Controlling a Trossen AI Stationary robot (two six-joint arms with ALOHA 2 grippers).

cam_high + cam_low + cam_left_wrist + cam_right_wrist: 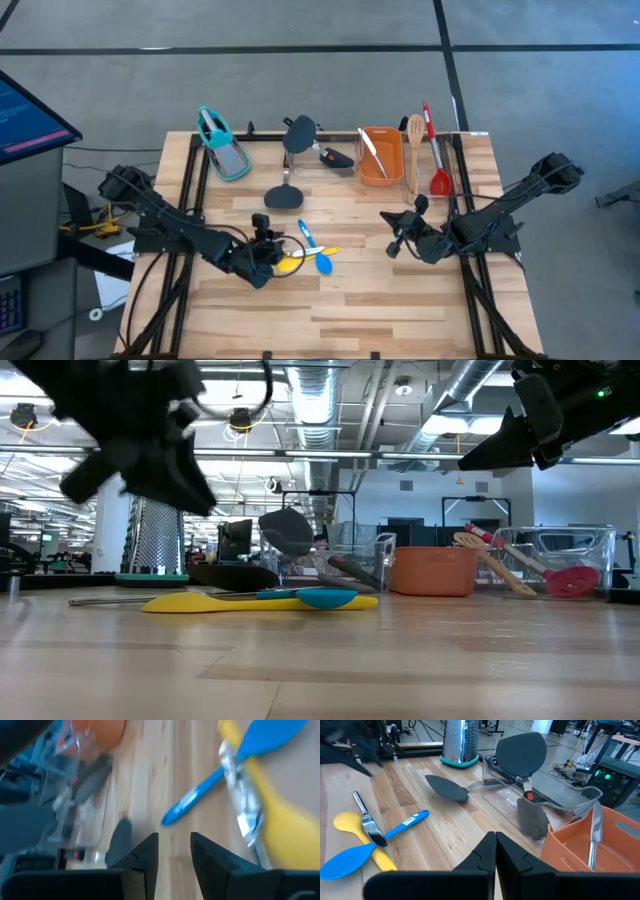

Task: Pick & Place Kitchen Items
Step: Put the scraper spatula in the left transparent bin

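**Left pincer above the crossed spoons**

Left pincer raised off the tabletop beside the yellow spoon and blue spoon, fingers part open, nothing between them. Spoons crossed mid-tabletop with a steel knife over them. Black spatula flat just behind. Red spoon and wooden slotted spoon in the clear tray beside the orange tub. Right pincer closed tight, empty, hanging near the tray.
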